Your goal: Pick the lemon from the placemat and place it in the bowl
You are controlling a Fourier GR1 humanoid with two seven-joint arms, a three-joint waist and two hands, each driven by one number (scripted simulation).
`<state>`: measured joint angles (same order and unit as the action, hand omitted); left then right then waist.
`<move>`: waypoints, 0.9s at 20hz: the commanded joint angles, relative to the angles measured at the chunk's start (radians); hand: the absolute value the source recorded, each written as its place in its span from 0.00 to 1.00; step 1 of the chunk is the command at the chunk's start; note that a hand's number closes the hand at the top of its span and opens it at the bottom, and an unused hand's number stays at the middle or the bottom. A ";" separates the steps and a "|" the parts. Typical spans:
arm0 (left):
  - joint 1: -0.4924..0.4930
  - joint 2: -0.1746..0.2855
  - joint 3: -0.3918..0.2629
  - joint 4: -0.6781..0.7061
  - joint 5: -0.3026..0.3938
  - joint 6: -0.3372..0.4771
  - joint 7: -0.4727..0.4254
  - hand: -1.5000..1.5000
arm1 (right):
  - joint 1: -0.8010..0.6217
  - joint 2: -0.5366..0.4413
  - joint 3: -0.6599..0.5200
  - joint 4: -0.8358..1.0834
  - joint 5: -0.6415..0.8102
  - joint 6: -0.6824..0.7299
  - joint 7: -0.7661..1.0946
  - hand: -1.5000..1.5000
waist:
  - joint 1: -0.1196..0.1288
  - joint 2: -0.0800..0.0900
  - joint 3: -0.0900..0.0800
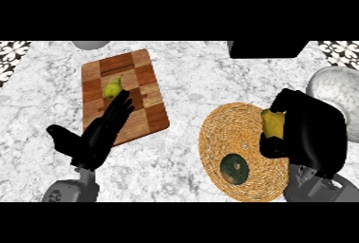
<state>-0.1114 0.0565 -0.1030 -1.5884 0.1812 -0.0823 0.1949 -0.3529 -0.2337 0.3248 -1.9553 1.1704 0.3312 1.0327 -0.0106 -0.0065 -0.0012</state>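
Two hands were in view, and only the right hand (308, 128) was engaged with the task's object. Its fingers and thumb were curled round the lemon (272, 124), which showed as a yellow patch at the hand's inner, left-facing side, partly hidden by the fingers. The visible part of the fruit ran lengthwise away from the robot. The hand sat over the far right edge of the woven placemat (224, 133); whether the lemon was clear of the mat could not be determined.

The bowl (333, 90) lay just beyond the hand and slightly to its right, near it. In my judgement, the carry would be short, forward and outward. A dark green round item (235, 169) lay on the mat on the near left of the hand, away from that path.

The left hand (95, 140) rested open, fingers straight, over a wooden cutting board (147, 76), its fingertips near a pear (113, 88), well apart from the lemon.
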 commanded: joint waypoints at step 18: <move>-0.009 -0.009 0.015 0.050 -0.017 -0.032 -0.054 0.50 | -0.175 -0.150 -0.541 0.132 -0.082 0.036 -0.241 1.00 | 0.012 0.007 0.001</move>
<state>-0.1242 0.0440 -0.0983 -1.5640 0.1665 -0.0972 0.1780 -0.5298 -0.3387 -0.1169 -1.8901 1.1341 0.4239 0.8646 0.0023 0.0003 -0.0002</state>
